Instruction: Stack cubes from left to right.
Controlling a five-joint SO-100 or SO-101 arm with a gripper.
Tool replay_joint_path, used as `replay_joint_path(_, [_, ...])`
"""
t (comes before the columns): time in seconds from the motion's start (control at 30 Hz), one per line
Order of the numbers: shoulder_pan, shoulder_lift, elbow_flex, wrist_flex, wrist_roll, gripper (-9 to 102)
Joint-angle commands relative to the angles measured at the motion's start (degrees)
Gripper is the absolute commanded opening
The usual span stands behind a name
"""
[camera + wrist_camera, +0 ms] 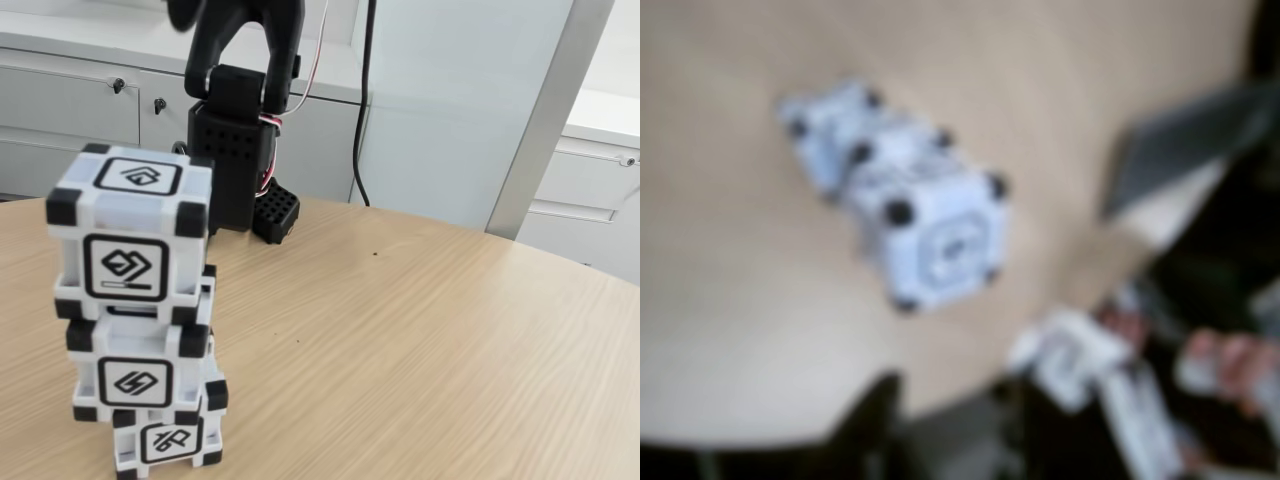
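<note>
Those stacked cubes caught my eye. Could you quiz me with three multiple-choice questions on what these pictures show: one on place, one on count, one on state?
1. Where on the table does the stack stand in the fixed view?
A. Left side
B. Centre
C. Far right

2. How many cubes are in the stack?
A. Two
B. Three
C. Four

3. How do the cubes sit on one another?
A. Perfectly flush
B. Slightly offset
C. Toppled flat

Answers:
1. A, the stack fills the left edge of the fixed view.
2. B, the top cube, middle cube and bottom cube are piled up.
3. B, each cube's edges sit a little off the next one's.
</note>
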Motion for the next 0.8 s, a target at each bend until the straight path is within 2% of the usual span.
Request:
replay_joint_path(0.0, [-0.35,2.81,-1.58,0.44,1.93,2])
replay_joint_path(0.77, [-0.35,23.47,-1.41,-0.09,10.28,0])
